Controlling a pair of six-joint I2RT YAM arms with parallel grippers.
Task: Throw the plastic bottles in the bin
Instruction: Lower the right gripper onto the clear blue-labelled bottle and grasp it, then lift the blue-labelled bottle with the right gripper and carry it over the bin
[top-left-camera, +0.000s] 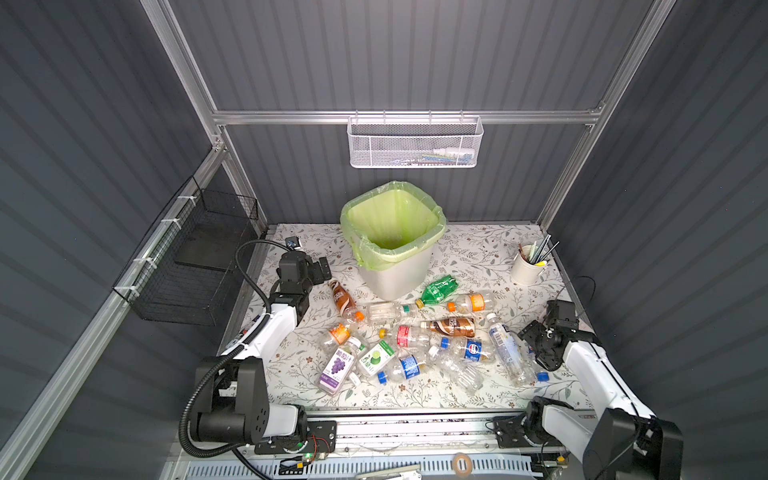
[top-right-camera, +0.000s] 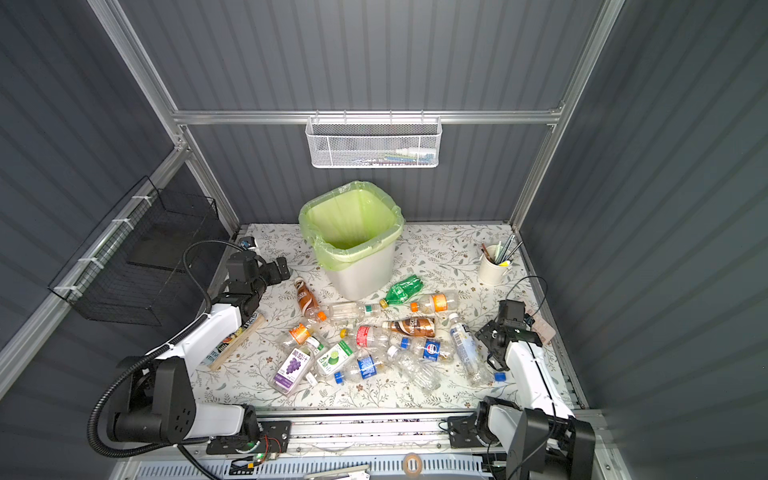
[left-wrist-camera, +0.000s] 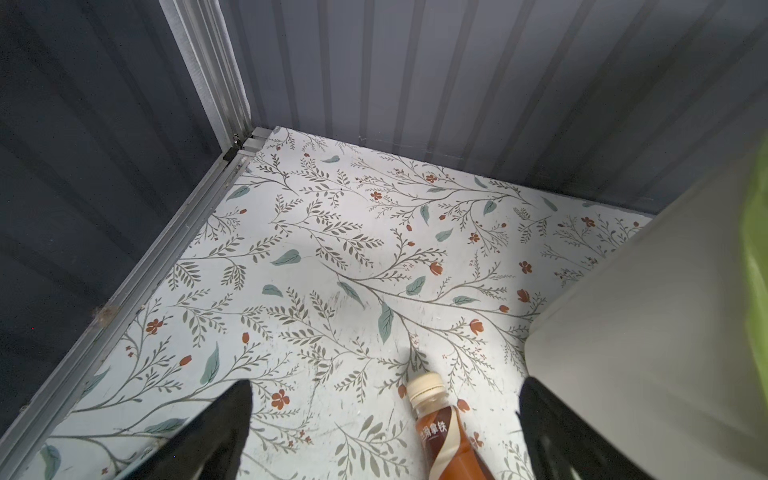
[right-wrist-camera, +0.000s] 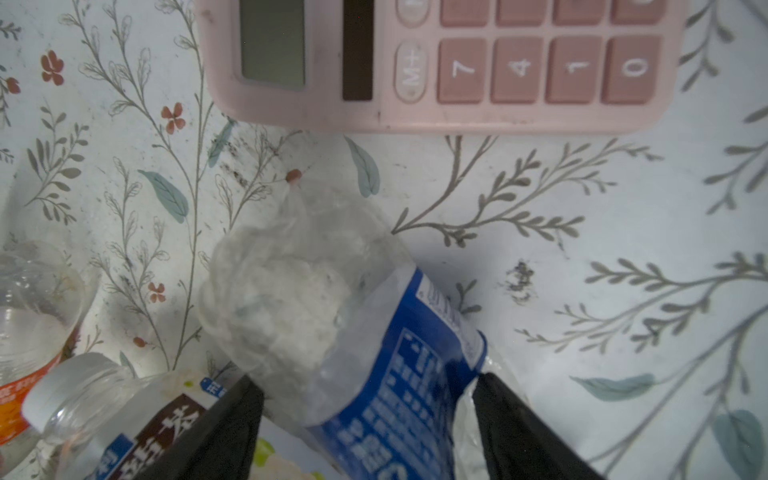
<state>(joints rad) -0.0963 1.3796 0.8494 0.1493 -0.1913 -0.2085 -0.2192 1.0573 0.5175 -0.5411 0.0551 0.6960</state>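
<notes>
The bin (top-left-camera: 395, 276) (top-right-camera: 357, 276), pale grey with a light-green bag, stands at the back middle of the floral table. Several plastic bottles (top-left-camera: 415, 345) (top-right-camera: 374, 349) lie scattered in front of it. My left gripper (top-left-camera: 323, 266) (left-wrist-camera: 384, 390) is open just left of the bin. A brown bottle (left-wrist-camera: 440, 436) (top-left-camera: 341, 299) lies on the table under it, nearer one finger. My right gripper (top-left-camera: 535, 358) (right-wrist-camera: 365, 386) is at the right, with its fingers closing around a crushed clear bottle with a blue label (right-wrist-camera: 395, 365). That bottle's blue cap (top-left-camera: 542, 376) shows below the gripper.
A pink calculator (right-wrist-camera: 436, 62) (top-right-camera: 540, 328) lies just beyond the right gripper. A white cup of pens (top-left-camera: 527, 266) stands at the back right. A tall clear bottle (top-left-camera: 505, 349) lies beside the right gripper. On the walls hang a white mesh basket (top-left-camera: 415, 143) and a black wire basket (top-left-camera: 195, 266).
</notes>
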